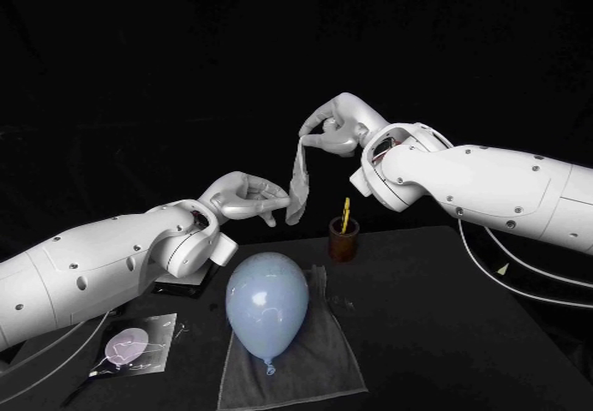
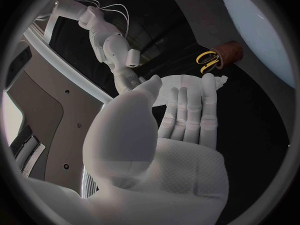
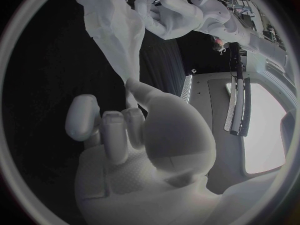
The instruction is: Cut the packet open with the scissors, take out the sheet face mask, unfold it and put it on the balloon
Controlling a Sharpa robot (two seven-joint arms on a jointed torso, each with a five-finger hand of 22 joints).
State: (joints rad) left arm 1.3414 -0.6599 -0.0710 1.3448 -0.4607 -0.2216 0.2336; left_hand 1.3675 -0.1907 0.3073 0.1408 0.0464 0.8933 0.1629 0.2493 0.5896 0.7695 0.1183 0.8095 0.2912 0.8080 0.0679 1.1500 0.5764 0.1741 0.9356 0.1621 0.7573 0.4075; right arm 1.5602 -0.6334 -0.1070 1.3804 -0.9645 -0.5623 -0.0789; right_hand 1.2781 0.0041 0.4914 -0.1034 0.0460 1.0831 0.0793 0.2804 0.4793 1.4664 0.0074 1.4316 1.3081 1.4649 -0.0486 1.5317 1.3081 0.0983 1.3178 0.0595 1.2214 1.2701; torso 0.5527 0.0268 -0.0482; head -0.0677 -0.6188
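Note:
A white sheet face mask [image 1: 299,181] hangs as a narrow, still folded strip above the table's far side. My right hand [image 1: 333,128] pinches its upper end and my left hand [image 1: 254,199] is beside its lower end. The right wrist view shows the mask [image 3: 115,30] stretching from my right hand [image 3: 134,125] up to the left hand [image 3: 167,16]. The left hand [image 2: 184,110] has the mask [image 2: 167,96] just beyond its part-open fingers. The pale blue balloon [image 1: 266,301] lies on a grey cloth [image 1: 324,360] below both hands. The scissors [image 1: 344,211] stand in a brown cup [image 1: 344,241].
The opened packet [image 1: 139,347] lies flat at the table's near left. In the left wrist view the yellow-handled scissors [image 2: 207,60] sit in the cup [image 2: 230,52] beside the balloon [image 2: 262,30]. Cables hang under my right arm [image 1: 494,193].

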